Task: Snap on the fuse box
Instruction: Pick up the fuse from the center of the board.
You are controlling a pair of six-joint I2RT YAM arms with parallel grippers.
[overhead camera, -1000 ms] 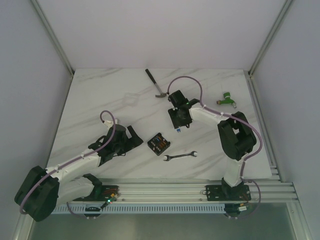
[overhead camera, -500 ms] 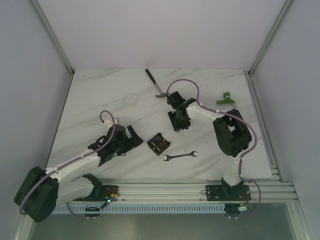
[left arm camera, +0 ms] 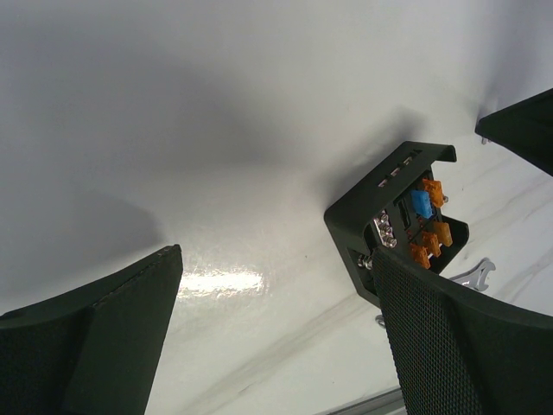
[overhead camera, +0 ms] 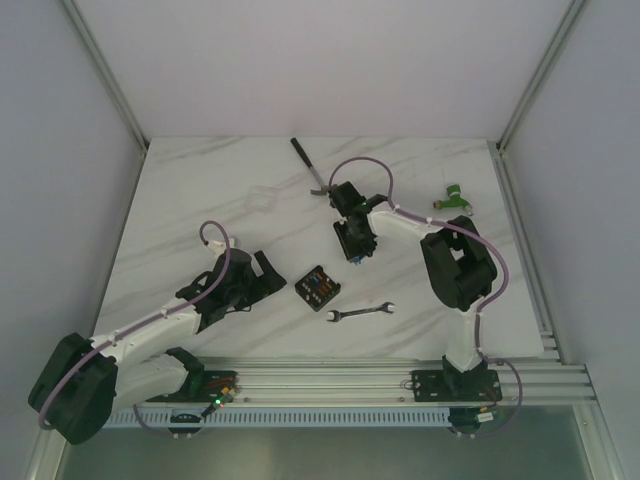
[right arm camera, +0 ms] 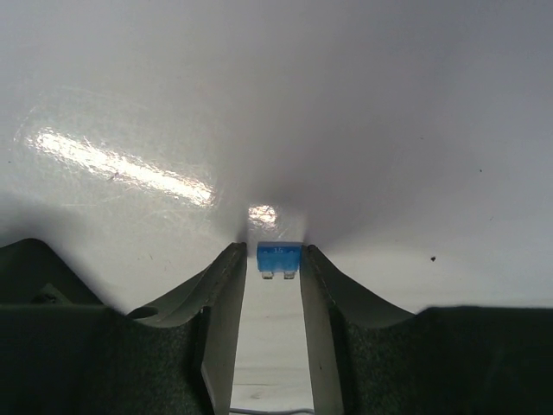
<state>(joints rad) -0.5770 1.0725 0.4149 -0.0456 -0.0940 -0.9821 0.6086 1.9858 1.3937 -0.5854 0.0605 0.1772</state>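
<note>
progress: fuse box (overhead camera: 317,287) lay open on the table (overhead camera: 200,200) between the arms, fuses bare; nothing looked snapped on yet.
left gripper (left arm camera: 276,285): jaws wide apart, empty, just beside the box.
right gripper (right arm camera: 275,270): jaws flanked a blue fuse (right arm camera: 279,256); grip unclear.
around: hammer (overhead camera: 305,162), wrench (overhead camera: 360,312), neither blocking the box.

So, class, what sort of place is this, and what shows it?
Likely a robot lab work cell: white marble-patterned tabletop enclosed by plain white panels, aluminium mounting rail at its near edge, small steel wrench near a square black plastic fuse box.
</note>
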